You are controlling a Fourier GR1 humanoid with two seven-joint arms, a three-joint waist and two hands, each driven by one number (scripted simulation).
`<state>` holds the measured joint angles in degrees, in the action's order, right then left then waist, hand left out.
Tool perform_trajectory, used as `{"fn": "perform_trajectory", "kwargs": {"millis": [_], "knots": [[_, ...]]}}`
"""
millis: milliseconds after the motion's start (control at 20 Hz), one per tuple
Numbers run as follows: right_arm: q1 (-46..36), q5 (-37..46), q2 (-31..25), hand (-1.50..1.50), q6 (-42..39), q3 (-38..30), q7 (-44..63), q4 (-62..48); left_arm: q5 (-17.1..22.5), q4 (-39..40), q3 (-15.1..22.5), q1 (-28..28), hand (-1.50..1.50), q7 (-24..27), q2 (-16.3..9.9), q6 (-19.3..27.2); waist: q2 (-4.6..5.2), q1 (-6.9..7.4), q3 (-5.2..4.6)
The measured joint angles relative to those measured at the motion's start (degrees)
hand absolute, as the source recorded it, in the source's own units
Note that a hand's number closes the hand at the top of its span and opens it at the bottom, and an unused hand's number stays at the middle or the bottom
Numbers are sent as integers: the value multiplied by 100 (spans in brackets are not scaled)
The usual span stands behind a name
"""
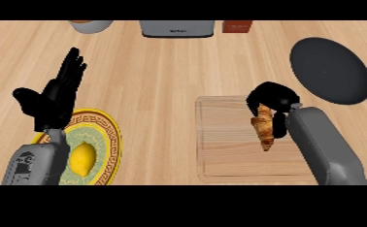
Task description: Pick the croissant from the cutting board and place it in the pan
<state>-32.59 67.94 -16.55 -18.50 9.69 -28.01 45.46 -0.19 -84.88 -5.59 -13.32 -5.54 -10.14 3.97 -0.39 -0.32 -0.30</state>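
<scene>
The croissant [264,128], golden brown and long, hangs over the right part of the wooden cutting board [228,148]. My right hand [274,100] is curled round its upper end, and the lower tip points down toward the board. The dark round pan [328,70] lies on the counter up and to the right of the board, apart from the hand. My left hand [52,97] rests open at the left, fingers up, holding nothing.
A patterned plate [108,134] with a yellow lemon [82,158] sits at the lower left, partly under my left forearm. Along the far edge stand a grey bowl [91,25], a grey toaster-like box [177,28] and a brown box [237,26].
</scene>
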Motion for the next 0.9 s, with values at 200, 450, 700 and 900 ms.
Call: {"fn": "perform_trajectory", "kwargs": {"millis": [200,450,700,900], "knots": [[-16,-250,661,150,100,-731,1830,95,15,6,-64,64,0,12,-49,-5,-42,-102,-5],[-178,-142,1313,150,1127,-1058,3570,902,49,53,-136,60,0,-15,-123,-44,-57,-127,12],[-101,-36,1552,150,1704,-965,4691,2165,61,16,-126,136,0,32,-86,-54,-50,-115,20],[-28,69,1563,150,1769,-947,5408,3175,67,74,-134,142,0,114,-69,-75,-23,-87,23]]}}
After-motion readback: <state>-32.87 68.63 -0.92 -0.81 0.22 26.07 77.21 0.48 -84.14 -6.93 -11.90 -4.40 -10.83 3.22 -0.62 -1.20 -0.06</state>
